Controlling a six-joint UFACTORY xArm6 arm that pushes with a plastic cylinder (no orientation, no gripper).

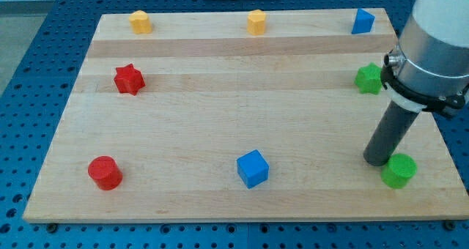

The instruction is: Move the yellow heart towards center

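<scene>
Two yellow blocks sit along the view's top edge of the wooden board (220, 117). The one at the top left (140, 21) looks like the yellow heart. The one at the top middle (256, 21) looks like a pentagon; their shapes are small and hard to tell apart. My tip (377, 162) rests on the board at the lower right, far from both yellow blocks. It is just left of a green round block (399, 171), touching or nearly touching it.
A red star (129, 79) lies at the left and a red cylinder (105, 172) at the lower left. A blue cube (253, 168) sits at the bottom middle, a blue wedge-like block (362, 20) at the top right, and a green star (368, 78) at the right.
</scene>
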